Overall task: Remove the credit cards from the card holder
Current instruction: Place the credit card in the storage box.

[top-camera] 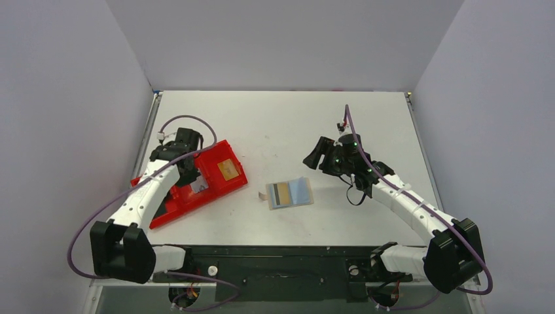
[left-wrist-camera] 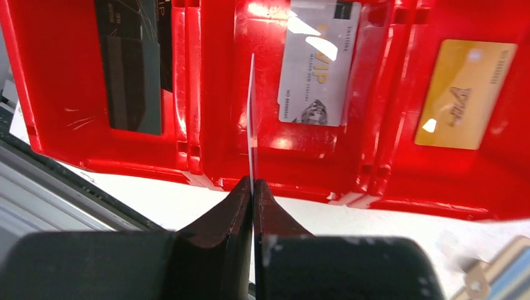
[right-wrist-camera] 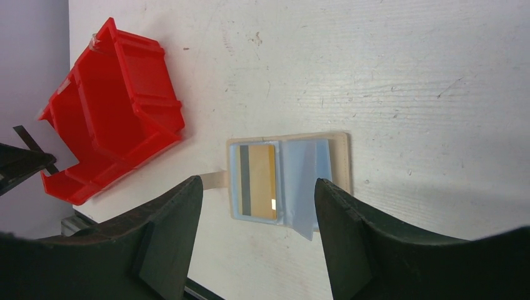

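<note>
Your left gripper [left-wrist-camera: 253,187] clenches a thin edge-on card [left-wrist-camera: 251,119], probably pale, over the red plastic compartment tray [left-wrist-camera: 62,94]: drop it next. Your right gripper [right-wrist-camera: 257,184] hangs spread above the open pale card holder [right-wrist-camera: 315,165], gold card [right-wrist-camera: 264,181] inside.

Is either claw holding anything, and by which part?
The left gripper pinches a thin card by one edge, above the red tray. The right gripper is open, empty.

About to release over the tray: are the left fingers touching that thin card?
Touching. The left wrist view shows both fingers pinched shut on the edge-on card, no gap visible.
</note>
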You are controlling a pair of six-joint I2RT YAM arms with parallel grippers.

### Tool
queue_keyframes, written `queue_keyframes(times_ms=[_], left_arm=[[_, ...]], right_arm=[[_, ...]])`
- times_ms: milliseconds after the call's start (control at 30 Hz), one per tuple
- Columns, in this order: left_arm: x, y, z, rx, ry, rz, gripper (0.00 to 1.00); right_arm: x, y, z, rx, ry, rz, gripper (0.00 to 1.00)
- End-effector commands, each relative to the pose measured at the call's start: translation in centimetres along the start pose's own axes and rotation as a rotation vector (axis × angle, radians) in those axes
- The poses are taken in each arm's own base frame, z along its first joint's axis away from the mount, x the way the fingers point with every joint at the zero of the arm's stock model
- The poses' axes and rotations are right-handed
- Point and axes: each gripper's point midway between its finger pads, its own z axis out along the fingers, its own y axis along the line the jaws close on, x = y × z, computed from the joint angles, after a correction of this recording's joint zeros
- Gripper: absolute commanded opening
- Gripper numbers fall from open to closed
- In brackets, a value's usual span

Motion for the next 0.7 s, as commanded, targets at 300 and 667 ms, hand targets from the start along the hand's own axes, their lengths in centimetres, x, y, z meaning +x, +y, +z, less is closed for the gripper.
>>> queue_keyframes(times_ms=[300, 667], left_arm=[[0.5, -0.5, 3.7, -0.094, 0.039, 0.036, 0.16], [-1.4, -2.5, 2.0, 0.029, -0.004, 0.009, 0.42]], right_arm=[[-1.5, 0.7, -0.7, -0.024, -0.041, -0.038, 0.62], [-1.5, 0.5, -1.0, -0.009, -0.043, -0.04, 0.62]])
